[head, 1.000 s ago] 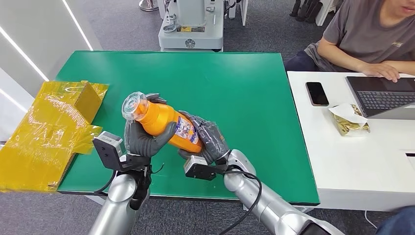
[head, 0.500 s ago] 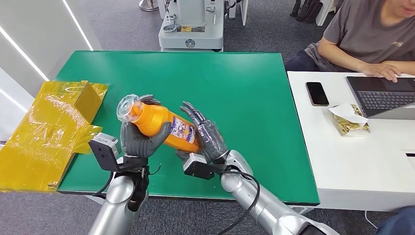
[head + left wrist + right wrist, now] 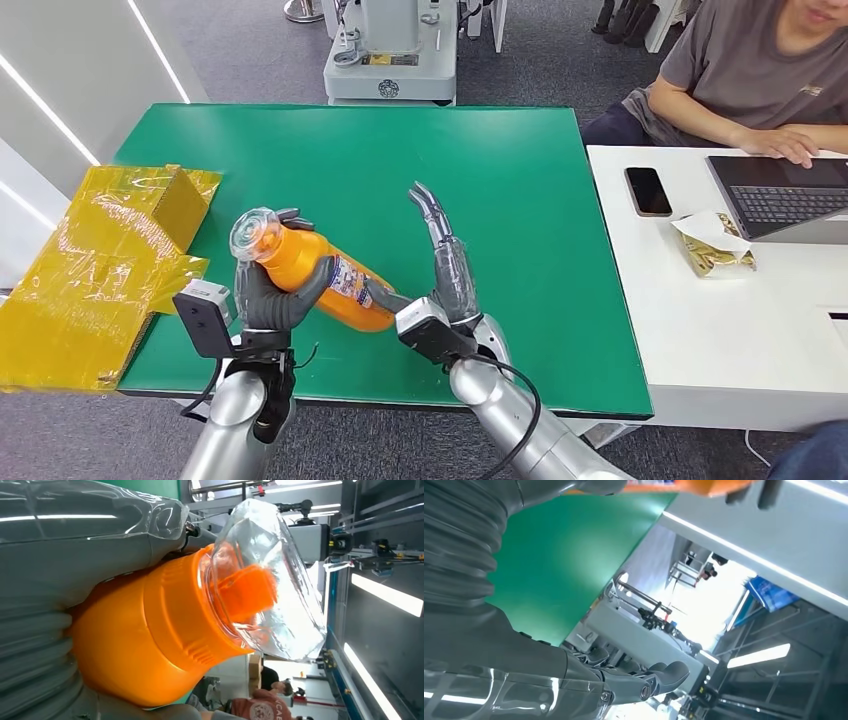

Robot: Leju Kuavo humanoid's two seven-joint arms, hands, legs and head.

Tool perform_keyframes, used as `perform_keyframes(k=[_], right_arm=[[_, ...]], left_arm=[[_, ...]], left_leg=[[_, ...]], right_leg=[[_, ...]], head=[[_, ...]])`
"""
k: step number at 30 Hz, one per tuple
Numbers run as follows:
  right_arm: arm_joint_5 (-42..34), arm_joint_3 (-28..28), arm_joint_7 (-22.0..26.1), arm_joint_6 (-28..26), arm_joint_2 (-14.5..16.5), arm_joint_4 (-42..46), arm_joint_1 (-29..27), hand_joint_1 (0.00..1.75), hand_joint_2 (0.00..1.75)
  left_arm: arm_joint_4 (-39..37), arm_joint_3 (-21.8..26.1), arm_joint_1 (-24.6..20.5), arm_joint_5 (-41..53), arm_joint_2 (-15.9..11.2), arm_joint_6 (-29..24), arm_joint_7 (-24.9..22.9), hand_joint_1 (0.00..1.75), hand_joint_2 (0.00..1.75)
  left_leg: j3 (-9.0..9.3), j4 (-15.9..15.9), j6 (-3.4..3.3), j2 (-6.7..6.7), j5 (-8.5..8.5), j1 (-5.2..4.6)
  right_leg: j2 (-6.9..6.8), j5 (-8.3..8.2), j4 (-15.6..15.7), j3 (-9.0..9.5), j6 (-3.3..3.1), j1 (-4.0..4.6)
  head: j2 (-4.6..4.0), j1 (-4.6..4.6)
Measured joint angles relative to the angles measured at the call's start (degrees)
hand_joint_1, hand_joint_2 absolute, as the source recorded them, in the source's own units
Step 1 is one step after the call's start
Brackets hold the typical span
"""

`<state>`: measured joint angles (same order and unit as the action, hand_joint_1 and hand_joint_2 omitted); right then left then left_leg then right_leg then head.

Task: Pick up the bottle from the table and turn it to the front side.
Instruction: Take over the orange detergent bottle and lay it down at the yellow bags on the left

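Observation:
An orange bottle (image 3: 320, 273) with a clear cap cover (image 3: 252, 232) and a blue and white label is held tilted above the green table (image 3: 500, 180), cap toward the left. My left hand (image 3: 268, 296) grips it around the upper body. The left wrist view shows the bottle (image 3: 150, 630) and its clear cap cover (image 3: 270, 580) close up, wrapped by grey fingers (image 3: 75, 545). My right hand (image 3: 445, 270) stands open just right of the bottle's base, fingers pointing up and away, thumb near the base. The right wrist view shows its fingers (image 3: 624, 680) extended with nothing in them.
A crumpled yellow box (image 3: 100, 260) lies at the table's left edge. A white desk (image 3: 720, 330) at the right carries a phone (image 3: 648, 190), a laptop (image 3: 790, 195) and a snack bag (image 3: 715, 245); a person (image 3: 760, 70) sits there. A grey machine base (image 3: 390, 60) stands behind the table.
My right hand has let go of the bottle's lower end and opened, its fingers swinging upright. The left hand has carried the bottle slightly left and lower.

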<state>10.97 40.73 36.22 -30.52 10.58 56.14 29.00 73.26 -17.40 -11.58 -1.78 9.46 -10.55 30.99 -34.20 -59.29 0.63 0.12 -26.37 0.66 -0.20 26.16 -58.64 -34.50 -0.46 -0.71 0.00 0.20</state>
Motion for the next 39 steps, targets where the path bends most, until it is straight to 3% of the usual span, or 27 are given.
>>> perform_keyframes(k=[7,13,19,25,31,35,39], right_arm=[[0.6,-2.3,-2.0,-1.9,-1.5,9.5,-5.2,0.00,1.75],[-3.4,-3.5,-2.9,0.7,-2.7,15.9,-8.8,0.00,1.75],[-5.3,-3.8,-2.5,0.6,-4.0,21.1,-13.8,0.00,1.75],[-7.4,-3.8,-2.0,0.2,-5.1,23.4,-18.5,0.00,1.75],[-8.2,-3.8,-2.0,-0.1,-5.2,24.2,-20.3,0.00,1.75],[-8.2,-3.8,-2.1,-0.5,-5.3,24.9,-20.7,0.00,1.75],[-7.0,-3.9,-2.8,-1.8,-5.6,26.5,-22.1,0.00,1.75]], left_arm=[[1.3,1.0,0.7,0.9,-0.3,-0.5,0.0,1.75,1.75],[1.7,1.9,0.3,1.8,-0.9,-1.1,0.2,1.75,1.75],[2.9,3.3,-3.1,8.5,-2.6,-3.9,-0.9,1.75,1.75],[1.8,5.5,-10.6,28.9,-9.7,-11.1,-7.2,1.75,1.75],[-5.9,5.4,-19.9,48.1,-17.9,-14.3,-13.4,1.75,1.75],[-9.7,4.9,-23.3,52.0,-20.7,-14.4,-15.3,1.75,1.75],[-14.8,2.6,-27.6,58.3,-23.7,-10.0,-18.9,1.75,1.75]], left_leg=[[-0.01,0.0,0.00,0.00,-0.01,0.00],[-0.01,0.0,0.00,0.00,-0.01,0.01],[-0.01,0.0,0.01,-0.01,0.00,0.01],[0.00,0.0,0.05,0.00,0.03,0.06],[0.04,0.0,0.12,0.09,0.08,0.07],[0.03,0.0,0.13,0.11,0.08,0.06],[0.01,0.0,0.13,0.11,0.08,0.06]], right_leg=[[0.00,0.00,0.0,-0.01,0.00,0.00],[0.00,0.00,0.0,-0.02,0.00,0.00],[-0.01,0.00,0.0,-0.01,0.00,0.00],[0.00,0.01,0.0,-0.03,-0.02,0.04],[0.11,-0.04,-0.1,-0.05,-0.09,0.07],[0.12,-0.04,-0.1,-0.06,-0.09,0.08],[0.11,-0.04,-0.1,-0.07,-0.09,0.08]], head=[[0.00,0.00],[0.00,0.00],[0.00,0.00],[0.00,0.00],[0.00,0.01],[0.00,0.01],[0.00,0.02]])
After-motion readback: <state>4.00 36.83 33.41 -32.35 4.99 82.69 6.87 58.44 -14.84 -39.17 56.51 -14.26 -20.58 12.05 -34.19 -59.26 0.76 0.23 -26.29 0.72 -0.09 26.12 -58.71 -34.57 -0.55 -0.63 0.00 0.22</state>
